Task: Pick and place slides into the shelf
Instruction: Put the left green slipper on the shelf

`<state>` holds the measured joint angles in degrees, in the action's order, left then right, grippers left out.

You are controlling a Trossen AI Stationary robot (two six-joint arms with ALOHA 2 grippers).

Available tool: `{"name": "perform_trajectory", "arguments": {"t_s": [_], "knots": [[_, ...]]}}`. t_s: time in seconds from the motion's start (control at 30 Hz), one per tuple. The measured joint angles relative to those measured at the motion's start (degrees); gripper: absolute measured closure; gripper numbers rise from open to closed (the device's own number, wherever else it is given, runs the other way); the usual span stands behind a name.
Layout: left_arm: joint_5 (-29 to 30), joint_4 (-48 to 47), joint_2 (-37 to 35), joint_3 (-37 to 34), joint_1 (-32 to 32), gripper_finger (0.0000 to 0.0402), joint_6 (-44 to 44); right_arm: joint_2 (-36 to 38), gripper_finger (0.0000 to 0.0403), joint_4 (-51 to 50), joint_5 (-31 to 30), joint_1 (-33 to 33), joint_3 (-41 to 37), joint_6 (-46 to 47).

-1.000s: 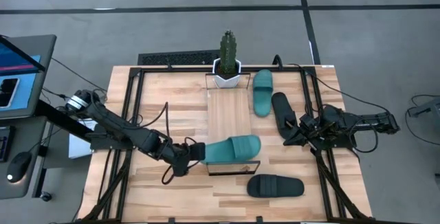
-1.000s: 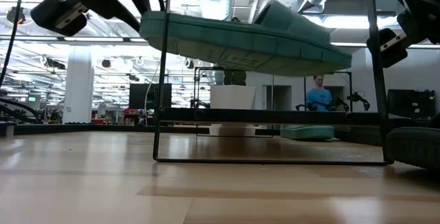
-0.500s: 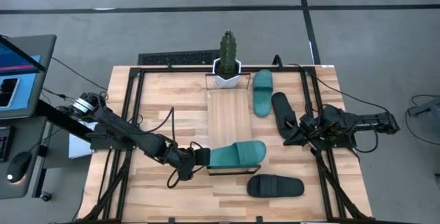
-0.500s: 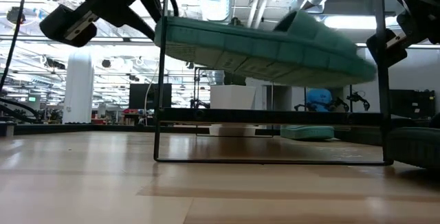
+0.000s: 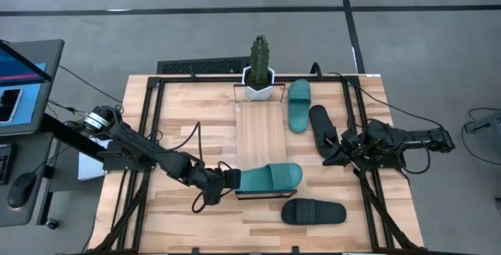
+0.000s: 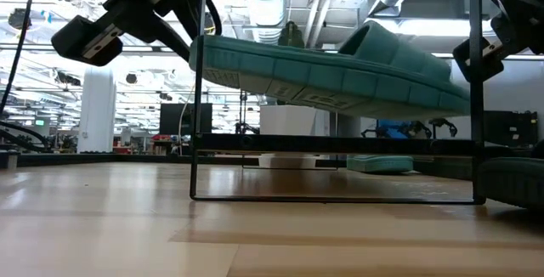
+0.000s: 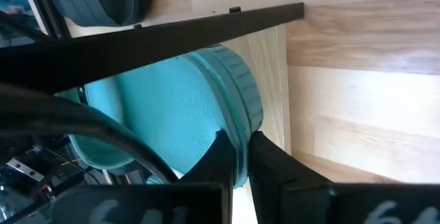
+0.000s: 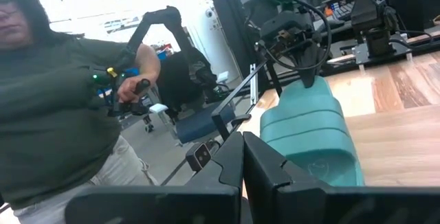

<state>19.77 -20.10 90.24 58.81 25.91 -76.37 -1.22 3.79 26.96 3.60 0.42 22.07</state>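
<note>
My left gripper point(image 5: 233, 179) is shut on one teal slide point(image 5: 270, 177) and keeps it in the air over the near end of the shelf point(image 5: 260, 134). In the low view that teal slide point(image 6: 331, 69) hangs tilted between the uprights of the shelf's black wire frame point(image 6: 197, 141). A second teal slide point(image 5: 298, 104) and a black slide point(image 5: 321, 127) lie on the table right of the shelf. Another black slide point(image 5: 313, 212) lies near the front edge. My right gripper point(image 5: 329, 158) waits shut beside the near end of the black slide. My left gripper pinches the teal slide's heel rim point(image 7: 242, 124) between its two fingers point(image 7: 220, 159), one on the footbed side and one on the sole side. It comes slanting down from the table's left, along the slide's length. The slide is lifted clear, its toe end tilted lower.
A white pot with a cactus point(image 5: 258, 71) stands at the shelf's far end. Black metal rails point(image 5: 149, 130) run along both sides of the wooden tabletop. A person point(image 8: 62, 100) stands beyond the table in the right wrist view.
My left gripper has carried the teal slide a little toward the table's right and near edge, over the shelf's near wire frame. The slide's toe end has dipped lower, and it now tilts more than before. My right arm has kept still.
</note>
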Motion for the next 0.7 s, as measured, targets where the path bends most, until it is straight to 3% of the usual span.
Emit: {"name": "perform_trajectory", "arguments": {"t_s": [0.7], "knots": [[-2.21,0.07,-0.04,0.00,-0.02,0.0395,-0.97,0.00,0.0403,0.00,0.00,0.02,-0.02,0.02]]}}
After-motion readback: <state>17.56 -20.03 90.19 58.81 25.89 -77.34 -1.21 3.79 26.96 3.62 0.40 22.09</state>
